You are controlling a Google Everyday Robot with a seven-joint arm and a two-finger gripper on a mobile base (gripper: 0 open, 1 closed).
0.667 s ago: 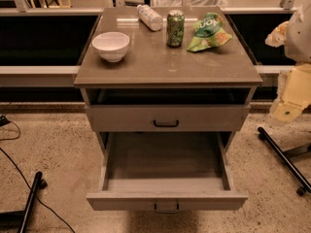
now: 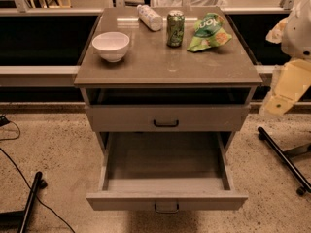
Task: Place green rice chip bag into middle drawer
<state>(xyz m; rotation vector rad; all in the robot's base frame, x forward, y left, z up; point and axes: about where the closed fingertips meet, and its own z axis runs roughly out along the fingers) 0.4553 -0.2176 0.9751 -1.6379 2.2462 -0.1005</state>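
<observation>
The green rice chip bag (image 2: 208, 32) lies on the cabinet top at the back right, next to a green soda can (image 2: 175, 28). The middle drawer (image 2: 166, 201) is pulled out wide below a shut drawer; its inside is bare and a small dark loop handle hangs at its lower edge. My gripper (image 2: 279, 102) is at the right edge of the view, beside the cabinet's right side well above the height of the shut drawer. It is well away from the bag and holds nothing that I can see.
A white bowl (image 2: 111, 45) stands on the cabinet top (image 2: 160, 64) at the left, and a clear plastic bottle (image 2: 149, 17) lies at the back. The shut drawer (image 2: 166, 118) has a black handle. A black stand leg (image 2: 284, 158) lies on the floor at right, and cables at left.
</observation>
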